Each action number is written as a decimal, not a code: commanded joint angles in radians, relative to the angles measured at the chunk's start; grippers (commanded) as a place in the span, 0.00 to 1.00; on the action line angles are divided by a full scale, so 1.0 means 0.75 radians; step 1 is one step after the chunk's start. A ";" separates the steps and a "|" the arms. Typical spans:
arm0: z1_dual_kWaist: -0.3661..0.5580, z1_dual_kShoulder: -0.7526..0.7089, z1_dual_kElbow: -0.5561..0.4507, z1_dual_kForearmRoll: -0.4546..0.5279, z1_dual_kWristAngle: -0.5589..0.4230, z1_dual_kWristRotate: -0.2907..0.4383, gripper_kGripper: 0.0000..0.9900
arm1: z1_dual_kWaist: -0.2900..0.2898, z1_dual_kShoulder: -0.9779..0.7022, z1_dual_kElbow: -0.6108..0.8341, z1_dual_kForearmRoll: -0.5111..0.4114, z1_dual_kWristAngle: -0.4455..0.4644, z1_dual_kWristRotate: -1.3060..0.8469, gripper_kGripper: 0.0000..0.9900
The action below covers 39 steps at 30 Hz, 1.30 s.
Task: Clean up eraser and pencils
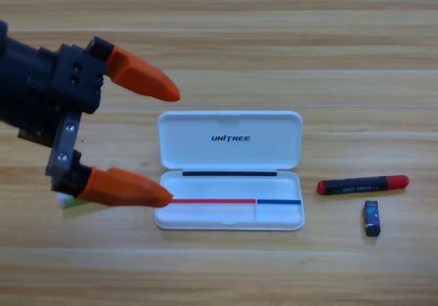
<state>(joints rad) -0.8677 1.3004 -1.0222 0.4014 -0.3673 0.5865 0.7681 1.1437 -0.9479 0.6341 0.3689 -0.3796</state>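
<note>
My left gripper (175, 147) comes in large from the left edge, open, its two orange jaws spread wide with nothing between them; the tips hang over the left end of the white case (274, 148). The case lies open in the middle of the table, lid back, tray toward the front. A sliver of the green pencil (68, 200) shows under the lower jaw, left of the case, the rest hidden. To the right of the case the black pencil with red ends (363, 184) lies on the table. The small black eraser (371, 218) sits just in front of it. The right gripper is out of view.
Wooden table (226, 272) with planks running left to right. Bare wood lies behind the case and along the front edge.
</note>
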 commanded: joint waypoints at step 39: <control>0.447 0.776 -0.461 0.659 0.594 0.130 0.99 | 0.033 1.036 -0.448 0.275 -0.580 1.238 0.96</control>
<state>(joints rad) -0.5563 1.8369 -1.4046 0.8944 0.1020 0.7127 0.7857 1.7770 -1.2584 0.8407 -0.0665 0.4826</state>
